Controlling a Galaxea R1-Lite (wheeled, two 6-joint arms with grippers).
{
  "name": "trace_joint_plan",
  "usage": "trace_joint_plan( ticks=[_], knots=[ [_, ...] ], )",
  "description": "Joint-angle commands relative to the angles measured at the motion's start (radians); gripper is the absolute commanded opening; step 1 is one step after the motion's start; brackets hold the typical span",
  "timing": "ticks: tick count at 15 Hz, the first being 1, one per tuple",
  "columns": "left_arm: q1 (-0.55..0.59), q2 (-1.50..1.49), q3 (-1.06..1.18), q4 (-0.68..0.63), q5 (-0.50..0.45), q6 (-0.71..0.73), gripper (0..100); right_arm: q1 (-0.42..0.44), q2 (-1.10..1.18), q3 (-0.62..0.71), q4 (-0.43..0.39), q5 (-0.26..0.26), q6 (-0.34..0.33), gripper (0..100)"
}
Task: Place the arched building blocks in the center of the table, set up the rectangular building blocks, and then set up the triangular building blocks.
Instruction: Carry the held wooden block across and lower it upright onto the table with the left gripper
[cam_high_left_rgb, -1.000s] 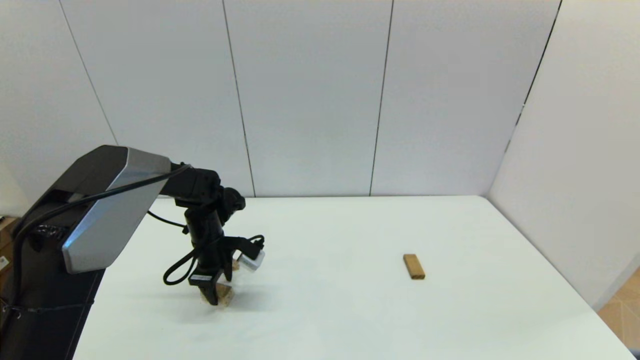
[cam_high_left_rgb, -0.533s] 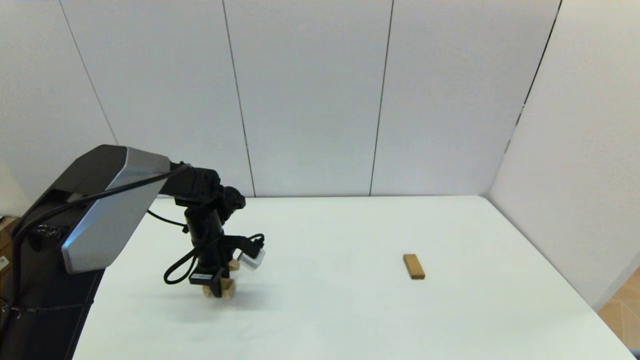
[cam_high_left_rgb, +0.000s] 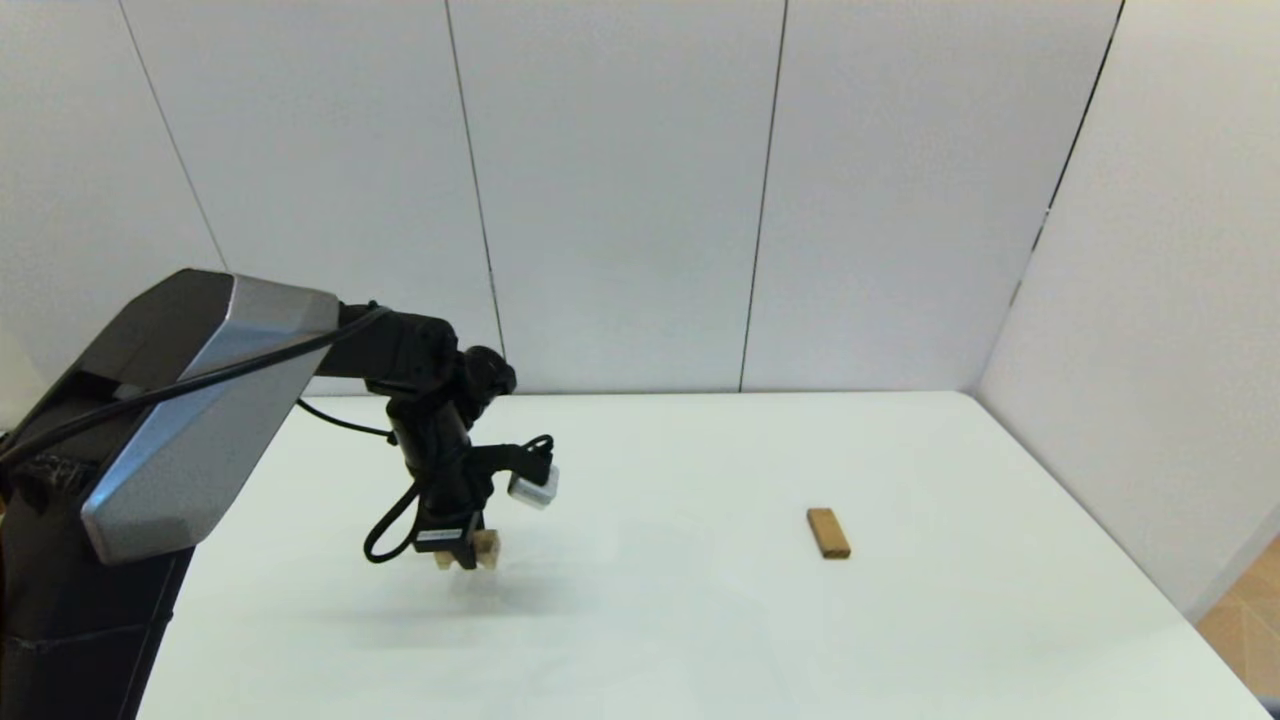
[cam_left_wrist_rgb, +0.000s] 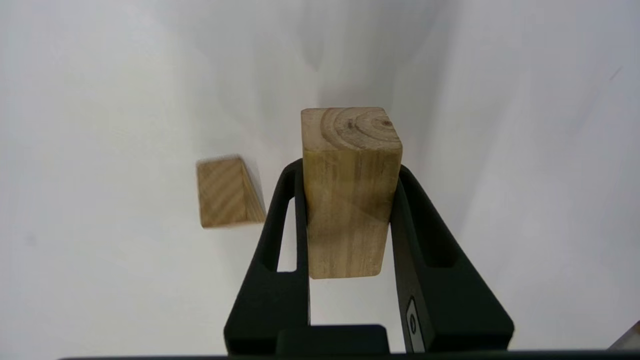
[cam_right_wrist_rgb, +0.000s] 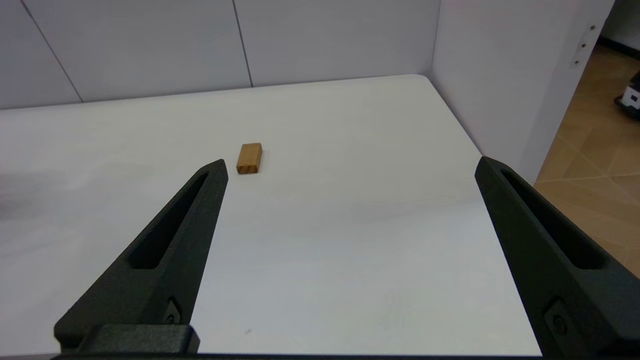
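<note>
Left gripper: raised off the white surface, left of centre, jaws clamping the arched block.
Triangular block: on the surface below.
Rectangular block: flat, right, open room around.
Right gripper: jaws wide, near edge.

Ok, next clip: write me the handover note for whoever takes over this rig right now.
Left gripper: jaws shut on the arched block, held off the table on its left side.
Right gripper: jaws open, holding nothing, parked out of the head view.
Triangular block: lying on the table close to the left gripper.
Rectangular block: lying flat on the right side, untouched.
Done: arched block picked up.
Left: put the arched block down at the table's center, then set up the rectangular block, then the triangular block.
</note>
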Motion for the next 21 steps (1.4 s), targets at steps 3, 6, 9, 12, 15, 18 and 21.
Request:
trace_joint_plan(
  ticks=[3,6,9,12,15,18,21],
  knots=[
    [-0.142,-0.055,-0.075,-0.006,0.009,-0.187,0,0.000,0.001,0.002,0.000,0.000,0.001,100],
    [-0.199,-0.046,-0.116,-0.006,0.023,-0.231,0,0.000,0.001,0.000,0.000,-0.002,0.001,100],
    [-0.263,-0.014,-0.144,-0.006,0.026,-0.308,0,0.000,0.001,0.000,0.000,0.000,0.001,100],
    [-0.295,0.011,-0.158,-0.006,0.026,-0.355,0,0.000,0.001,0.002,0.000,0.000,0.001,100],
    [-0.318,0.036,-0.176,-0.006,0.026,-0.372,0,0.000,0.001,0.002,0.000,0.000,0.001,100],
    [-0.337,0.068,-0.207,-0.008,0.026,-0.400,0,0.000,0.001,0.000,0.000,0.000,0.001,100],
    [-0.363,0.111,-0.213,-0.080,0.027,-0.409,0,0.000,0.001,0.000,0.000,0.000,0.001,100]
  ],
)
